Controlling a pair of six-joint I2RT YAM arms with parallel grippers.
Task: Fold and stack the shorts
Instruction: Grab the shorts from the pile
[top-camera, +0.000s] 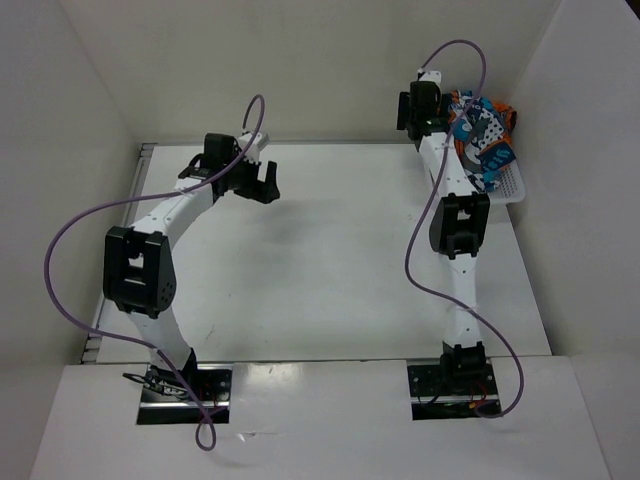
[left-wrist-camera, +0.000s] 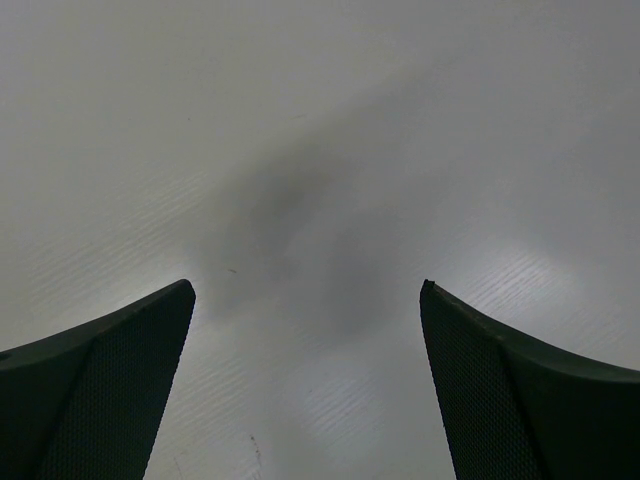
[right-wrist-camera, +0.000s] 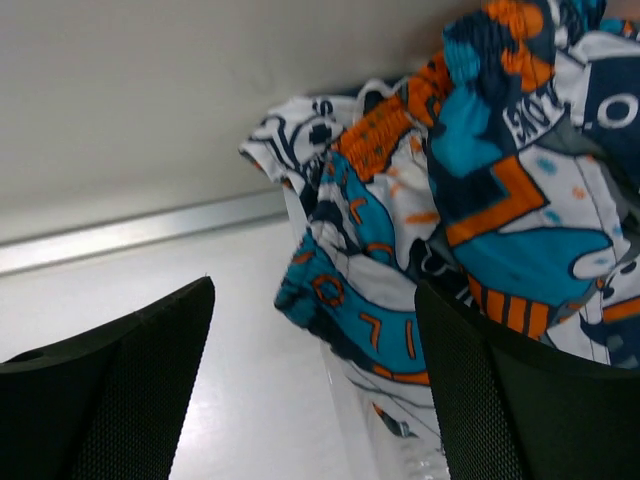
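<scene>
The shorts (top-camera: 480, 135), printed in teal-blue, orange, white and dark grey, lie bunched in a white mesh basket (top-camera: 510, 188) at the table's far right corner. In the right wrist view the shorts (right-wrist-camera: 480, 210) hang over the basket's near wall (right-wrist-camera: 370, 420). My right gripper (right-wrist-camera: 315, 290) is open and empty at the basket's left edge, its right finger close by the cloth; in the top view the gripper (top-camera: 425, 100) sits beside the pile. My left gripper (top-camera: 262, 180) is open and empty above the bare table at the far left, and its fingers (left-wrist-camera: 100, 390) frame only table.
White walls close in the table on the left, back and right. A metal rail (right-wrist-camera: 140, 232) runs along the foot of the back wall. The white tabletop (top-camera: 320, 270) lies between the two arms.
</scene>
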